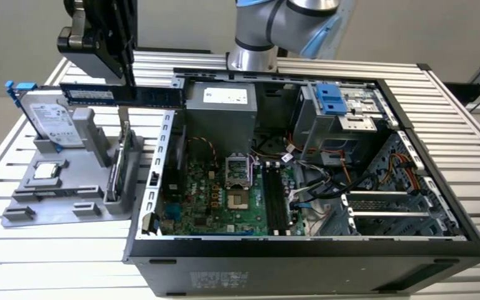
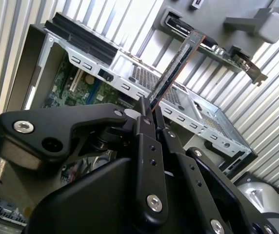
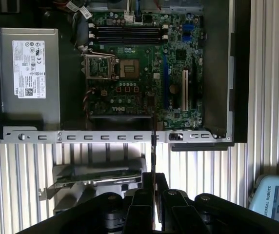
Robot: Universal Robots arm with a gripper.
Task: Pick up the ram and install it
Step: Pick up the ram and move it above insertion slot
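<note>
Ram (image 1: 123, 95) hangs level in the air just outside the open computer case (image 1: 307, 253), by the case wall on the exterior view's left, with one end reaching that wall's far corner. The pincer (image 1: 128, 80) is closed narrow on the stick, clamping it from above near its middle. In the second wrist view the ram juts edge-on from between the black fingers (image 2: 144, 126).

Outside the case on that same side, a grey holder (image 1: 48, 203) sits on the slatted desk (image 1: 57, 262), directly beneath the ram and apart from it. It carries a hard drive (image 1: 52, 122) and an upright expansion card (image 1: 117, 169).

Inside the case lies the motherboard (image 1: 215, 200). Its long black memory slots (image 1: 275, 200) are well apart from the ram.
</note>
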